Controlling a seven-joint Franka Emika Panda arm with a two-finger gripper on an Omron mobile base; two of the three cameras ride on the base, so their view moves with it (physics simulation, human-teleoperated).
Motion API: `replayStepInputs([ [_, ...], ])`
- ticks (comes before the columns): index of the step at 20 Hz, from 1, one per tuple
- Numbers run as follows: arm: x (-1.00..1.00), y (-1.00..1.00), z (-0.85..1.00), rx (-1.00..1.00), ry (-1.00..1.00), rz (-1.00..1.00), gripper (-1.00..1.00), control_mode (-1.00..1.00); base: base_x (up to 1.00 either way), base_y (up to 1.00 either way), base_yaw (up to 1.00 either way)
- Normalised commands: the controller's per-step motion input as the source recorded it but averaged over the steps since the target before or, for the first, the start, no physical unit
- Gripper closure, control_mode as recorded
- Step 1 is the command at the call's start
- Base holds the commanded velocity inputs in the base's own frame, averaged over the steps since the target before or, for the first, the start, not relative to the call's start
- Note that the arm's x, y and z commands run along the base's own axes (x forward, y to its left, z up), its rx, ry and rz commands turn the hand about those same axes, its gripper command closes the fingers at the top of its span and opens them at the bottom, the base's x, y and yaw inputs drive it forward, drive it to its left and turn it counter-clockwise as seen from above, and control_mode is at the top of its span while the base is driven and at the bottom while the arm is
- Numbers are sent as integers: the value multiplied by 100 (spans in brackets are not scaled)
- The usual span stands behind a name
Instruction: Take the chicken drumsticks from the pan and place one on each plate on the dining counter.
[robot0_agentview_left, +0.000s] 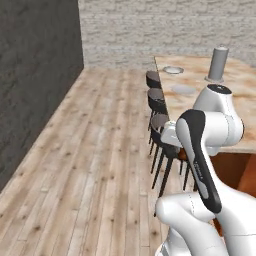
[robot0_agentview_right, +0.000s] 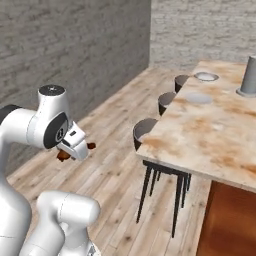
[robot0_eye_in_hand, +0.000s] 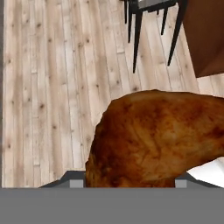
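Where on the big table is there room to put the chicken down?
Both plates look bare: the near plate and the far plate. The dining counter lies open from the near plate to its front edge. It is tighter at the far end, around the tall grey cylinder.

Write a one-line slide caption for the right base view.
Gripper carrying a chicken drumstick above the wooden floor, beside the dining counter with two plates.

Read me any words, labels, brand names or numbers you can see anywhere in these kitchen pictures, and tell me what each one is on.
Only some small lettering on the black panel of my arm, too small to read: no text shows on the tall grey cylinder, the two round pale plates, the beige mottled stone dining counter, the glossy reddish-brown chicken drumstick or the dark round stools.
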Motion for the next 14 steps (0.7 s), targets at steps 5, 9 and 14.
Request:
replayStepInputs([
  [5,0,0,0,0,0,0,100,100,40,76,-51],
  [9,0,0,0,0,0,0,100,100,39,79,-49],
  [14,0,0,0,0,0,0,100,100,37,81,-47],
])
